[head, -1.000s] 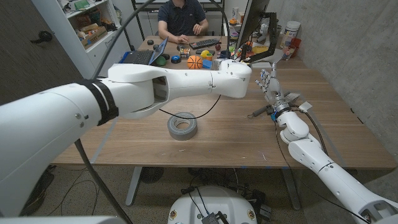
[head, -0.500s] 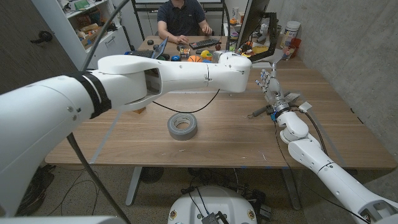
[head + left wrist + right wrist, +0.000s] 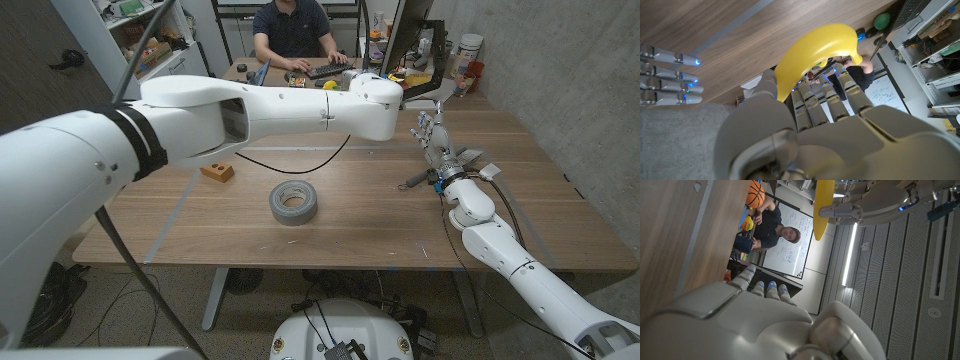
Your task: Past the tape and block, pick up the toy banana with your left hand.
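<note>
Rising higher over the table point(image 3: 350, 220), the left arm is now uncovering the block point(image 3: 217, 171). The left hand point(image 3: 805, 107) is gripping the banana point(image 3: 812, 52), lifted, while the right hand point(image 3: 437, 140) is waiting with fingers apart.

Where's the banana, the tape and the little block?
banana point(image 3: 812, 52), left wrist view, middle of its yellow curve.
tape point(image 3: 294, 203), head view, near rim of the grey roll.
block point(image 3: 217, 172), head view, its top face.
</note>
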